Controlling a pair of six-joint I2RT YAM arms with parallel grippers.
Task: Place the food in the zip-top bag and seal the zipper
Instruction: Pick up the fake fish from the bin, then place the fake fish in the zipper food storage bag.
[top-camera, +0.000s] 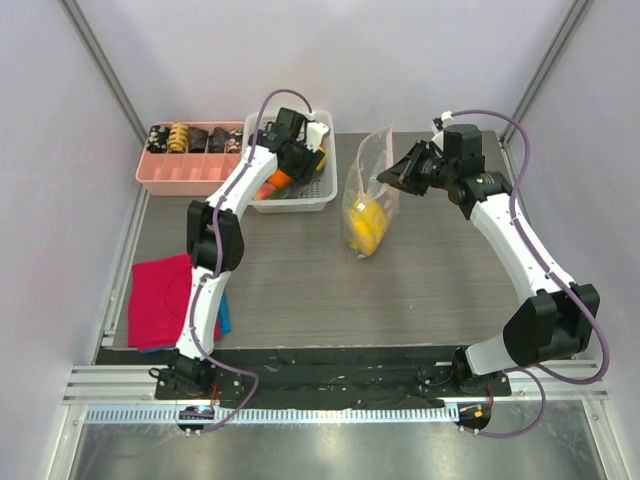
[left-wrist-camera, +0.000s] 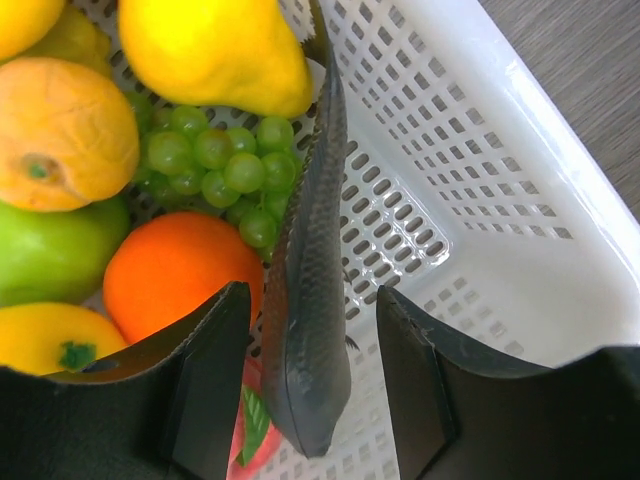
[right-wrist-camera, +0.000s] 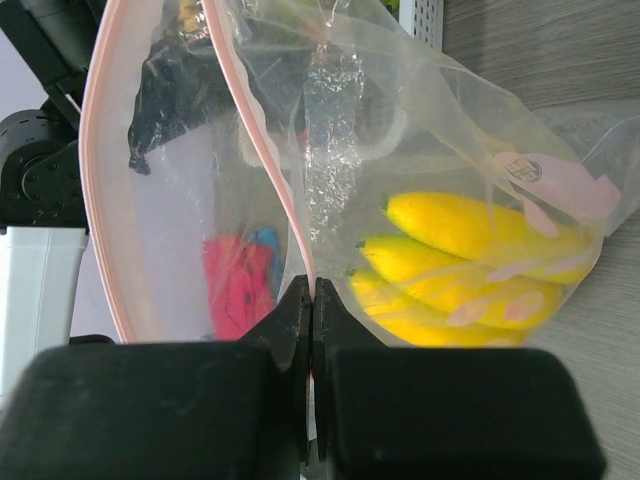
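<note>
Because the bag needs an open mouth for loading, my right gripper is clenched on its zipper edge. It holds the bag upright at the table's far middle, with bananas already inside. My left arm reaches into the basket by the far edge, wrist tipped down. My left gripper is released, jaws straddling a dark fish, which I judge goes in next.

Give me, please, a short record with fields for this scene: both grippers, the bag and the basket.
left gripper: open, straddling dark grey toy fish in white slatted plastic basket
right gripper: shut on mouth edge of clear polka-dot zip-top bag
zipper: thin pink strip, unsealed
in bag: yellow toy bananas
also in basket: round orange fruit, green toy grapes
</note>
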